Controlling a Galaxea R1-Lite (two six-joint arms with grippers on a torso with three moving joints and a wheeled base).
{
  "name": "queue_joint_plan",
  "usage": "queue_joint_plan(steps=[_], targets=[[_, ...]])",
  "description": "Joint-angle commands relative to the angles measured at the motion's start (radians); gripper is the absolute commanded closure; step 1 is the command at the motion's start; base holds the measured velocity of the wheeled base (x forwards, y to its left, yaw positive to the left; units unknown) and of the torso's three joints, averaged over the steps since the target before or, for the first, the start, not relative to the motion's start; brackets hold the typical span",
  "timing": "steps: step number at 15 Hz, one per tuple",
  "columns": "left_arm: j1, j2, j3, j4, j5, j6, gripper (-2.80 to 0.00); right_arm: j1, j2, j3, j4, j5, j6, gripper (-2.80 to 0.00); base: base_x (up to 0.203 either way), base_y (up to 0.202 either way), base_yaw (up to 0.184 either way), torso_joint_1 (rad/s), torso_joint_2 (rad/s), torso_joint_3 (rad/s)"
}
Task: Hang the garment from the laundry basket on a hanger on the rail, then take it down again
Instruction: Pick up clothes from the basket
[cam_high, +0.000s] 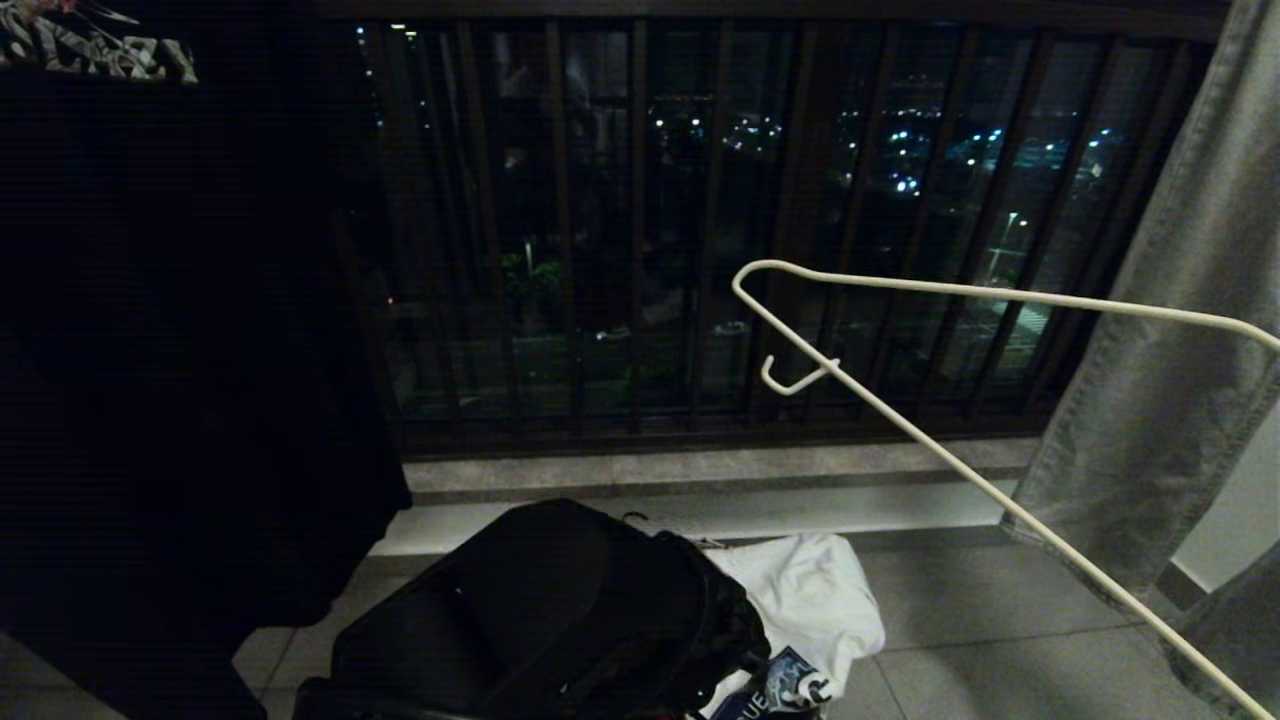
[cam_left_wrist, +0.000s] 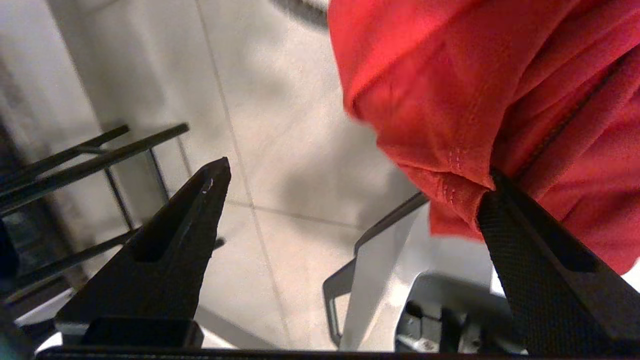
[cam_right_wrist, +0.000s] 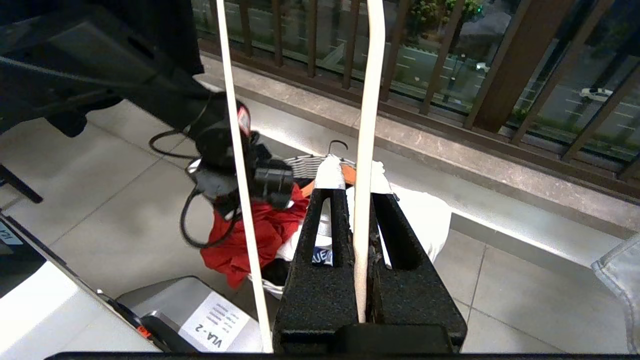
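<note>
Red shirt (cam_left_wrist: 480, 95): soft and light, it flops and bunches up. You see it draped over the side of the basket (cam_right_wrist: 300, 165), down on the floor tiles.
Where to hold: pinch a thick fold or the hem, I think. Thin cloth can slip out of a loose pinch.
Left gripper (cam_left_wrist: 350, 180): its fingers (cam_left_wrist: 175, 225) stand wide apart and hold nothing. One finger tip touches the shirt's hem. The other finger is over bare floor.
Left arm pose: it reaches down low by the basket. In the head view you see it as a dark bulk at the bottom.
Hanger (cam_high: 960, 290): thin white wire, stiff but easy to bend. It could twist in a grip.
Right gripper (cam_right_wrist: 354, 180): its fingers are squeezed tight on one wire of the hanger. It holds it up in the air in front of the window bars (cam_high: 560, 230), well above the basket.
White shirt (cam_high: 810, 590): it lies in the basket too. Do not grab that one.
Next, my guess: close the left fingers on the red fold.
</note>
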Motion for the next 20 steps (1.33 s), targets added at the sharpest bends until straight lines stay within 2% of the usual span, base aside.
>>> queue_joint_plan(steps=[1, 6, 13, 16, 17, 20], targets=[[-0.01, -0.004, 0.022, 0.006, 0.009, -0.012, -2.8, 0.001, 0.002, 0.001, 0.0, 0.0, 0.0, 0.0, 0.0, 0.0, 0.0, 0.0, 0.0, 0.0], [0.014, 0.029, -0.08, 0.006, 0.008, 0.045, -2.8, 0.0, 0.008, -0.001, 0.0, -0.002, 0.0, 0.0, 0.0, 0.0, 0.0, 0.0, 0.0, 0.0], [0.014, 0.029, -0.125, -0.006, 0.01, 0.09, -2.8, 0.0, 0.007, 0.001, 0.0, -0.002, 0.0, 0.0, 0.0, 0.0, 0.0, 0.0, 0.0, 0.0], [0.034, 0.028, -0.125, -0.121, 0.015, 0.141, -2.8, 0.0, 0.01, -0.001, 0.0, -0.002, -0.001, 0.0, 0.0, 0.0, 0.0, 0.0, 0.0, 0.0], [0.041, 0.031, -0.125, -0.127, 0.015, 0.153, -2.8, 0.0, 0.012, -0.001, 0.0, -0.002, -0.001, 0.0, 0.0, 0.0, 0.0, 0.0, 0.0, 0.0], [0.054, 0.039, -0.125, -0.176, 0.015, 0.157, -2.8, 0.0, 0.014, -0.001, 0.0, -0.002, -0.001, 0.0, 0.0, 0.0, 0.0, 0.0, 0.0, 0.0]])
